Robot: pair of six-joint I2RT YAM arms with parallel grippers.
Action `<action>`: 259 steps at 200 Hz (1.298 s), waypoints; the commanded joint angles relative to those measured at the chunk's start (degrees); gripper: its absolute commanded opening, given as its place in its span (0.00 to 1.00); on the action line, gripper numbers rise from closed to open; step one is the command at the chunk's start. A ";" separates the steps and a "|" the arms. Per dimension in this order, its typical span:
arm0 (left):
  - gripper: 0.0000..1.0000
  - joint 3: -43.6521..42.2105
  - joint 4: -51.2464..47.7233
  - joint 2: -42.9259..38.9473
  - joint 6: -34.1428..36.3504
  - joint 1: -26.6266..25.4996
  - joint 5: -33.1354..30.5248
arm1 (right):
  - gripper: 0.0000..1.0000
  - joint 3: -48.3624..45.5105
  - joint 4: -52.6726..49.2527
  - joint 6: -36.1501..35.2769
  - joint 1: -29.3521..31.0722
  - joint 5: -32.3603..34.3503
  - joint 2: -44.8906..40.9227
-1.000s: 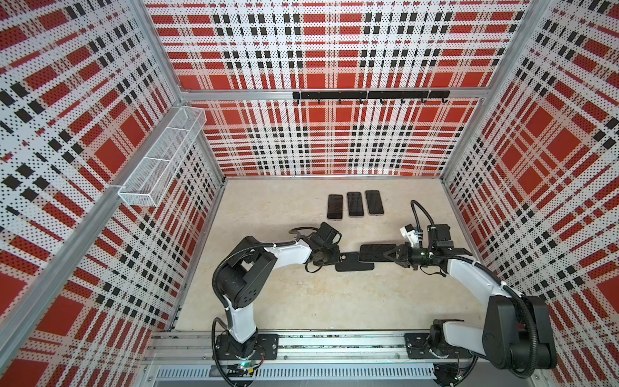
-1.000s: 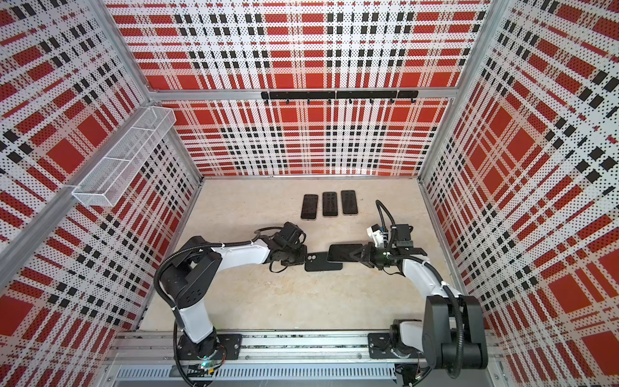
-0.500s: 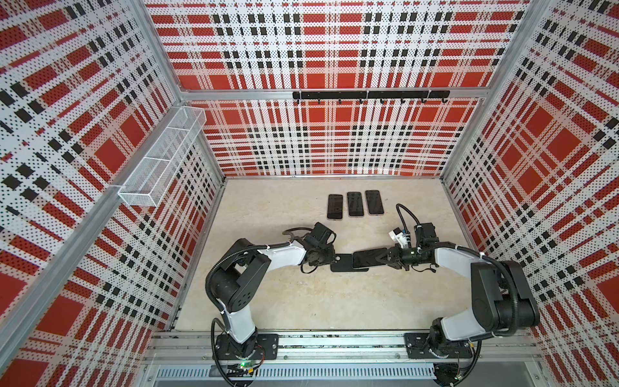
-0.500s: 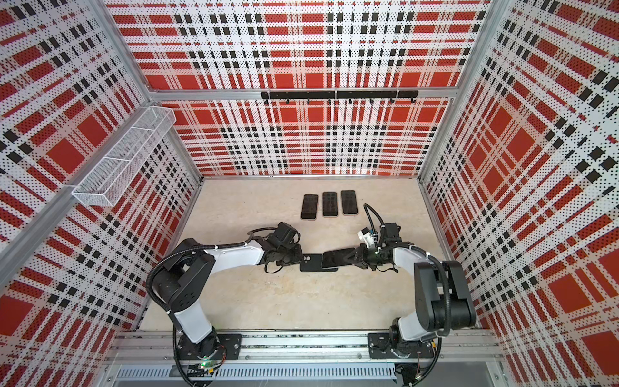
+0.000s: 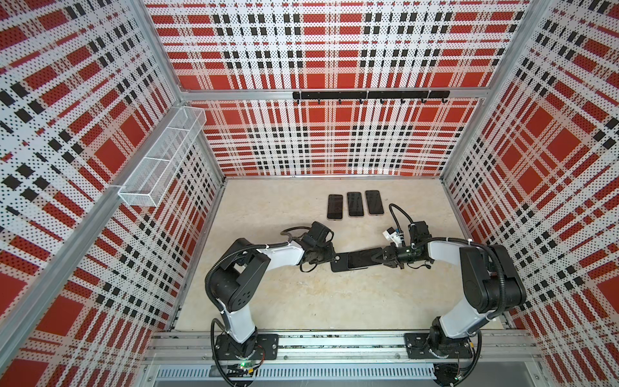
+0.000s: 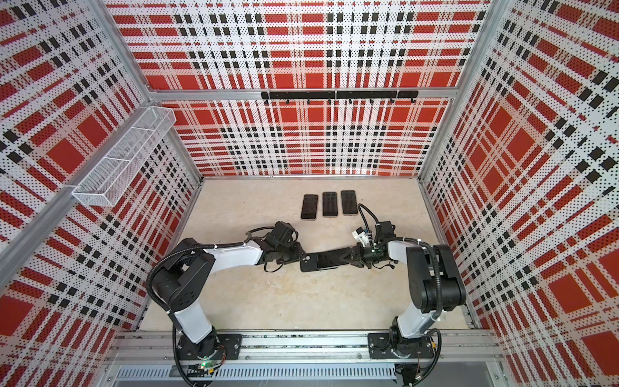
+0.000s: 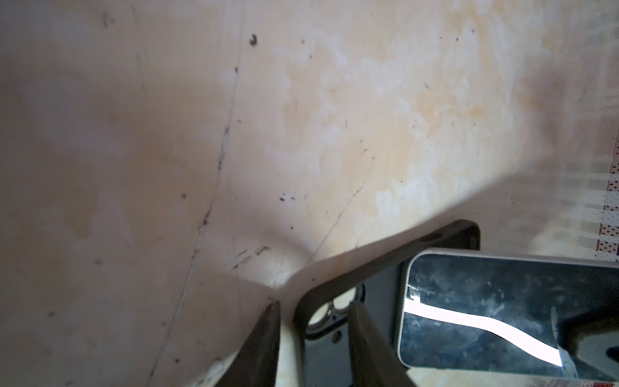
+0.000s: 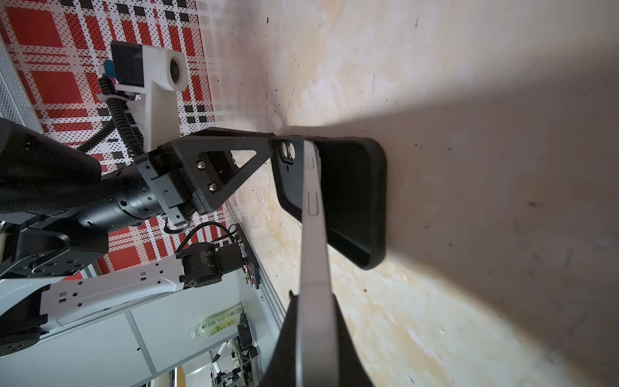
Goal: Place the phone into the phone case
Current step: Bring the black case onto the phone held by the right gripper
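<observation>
Black phone case lies on the bench, its cutout end between the spread fingers of the left claw. The right claw pinches the phone, whose far end is still over the case, short of the cutout end. Lower it squarely, edges aligned with the rim.

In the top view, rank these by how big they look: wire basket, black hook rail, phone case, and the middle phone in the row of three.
1. wire basket
2. hook rail: longer but much thinner, so those two are unsure
3. phone case, partly under the held phone
4. middle phone
</observation>
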 commanded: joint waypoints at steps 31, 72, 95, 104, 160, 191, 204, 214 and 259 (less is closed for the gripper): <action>0.39 -4.71 10.08 0.66 -1.12 1.30 9.23 | 0.00 1.22 2.59 -2.54 4.92 1.90 6.41; 0.39 -5.56 12.59 0.79 -2.89 0.83 10.78 | 0.00 1.03 7.97 0.64 6.97 2.29 9.57; 0.39 -7.17 12.43 -0.55 -3.59 1.11 11.99 | 0.00 -0.90 11.62 3.55 7.51 3.15 9.46; 0.39 -8.74 12.31 -2.01 -3.86 1.62 11.73 | 0.00 -1.97 13.49 4.88 7.51 3.24 9.06; 0.39 -15.03 16.17 -5.13 -8.81 0.19 13.12 | 0.00 -9.46 27.43 17.14 8.20 5.64 7.20; 0.40 -15.02 21.44 -3.74 -11.87 -2.22 15.48 | 0.00 -9.60 29.99 18.86 9.52 5.53 8.94; 0.40 -15.28 23.39 -3.30 -13.48 -2.90 16.24 | 0.00 -9.03 30.00 18.74 10.25 5.39 9.87; 0.40 -15.78 24.95 -3.36 -14.71 -3.45 16.59 | 0.00 -8.76 30.18 18.94 10.77 5.64 10.22; 0.39 -15.42 23.31 -3.38 -13.16 -2.84 15.67 | 0.00 -7.61 28.67 17.84 11.86 5.37 11.73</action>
